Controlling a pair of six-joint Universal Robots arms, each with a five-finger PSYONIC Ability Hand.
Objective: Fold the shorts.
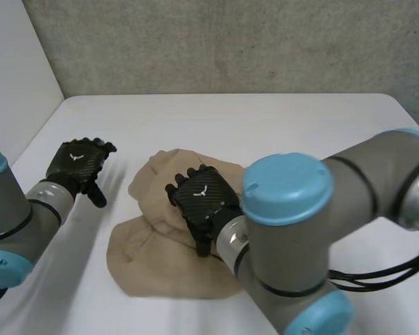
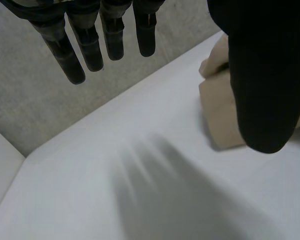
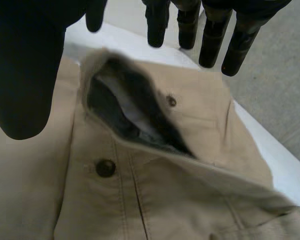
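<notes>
The left hand (image 1: 80, 166) hangs over the table (image 1: 265, 125) near its left edge, with bare tabletop under it. In the left wrist view its fingers (image 2: 90, 45) are straight and spread, the thumb (image 2: 262, 75) stands apart from them, and nothing is held. The tan shorts (image 2: 220, 115) lie on the table beyond that thumb, apart from the fingertips.

The shorts (image 1: 160, 262) sit in a crumpled heap in the middle of the table, nearer its front edge, just beside the left hand.

The right hand (image 1: 204, 201) is over the upper part of the heap. In the right wrist view its fingers (image 3: 210, 40) are straight and reach out past the far edge of the shorts (image 3: 190, 200), with the thumb (image 3: 25, 75) off to one side. They grip nothing. Whether the palm touches the cloth cannot be told. Under the palm the waistband (image 3: 140, 145) gapes open, showing the grey lining, and a dark button (image 3: 105, 168) sits just beside the opening.
</notes>
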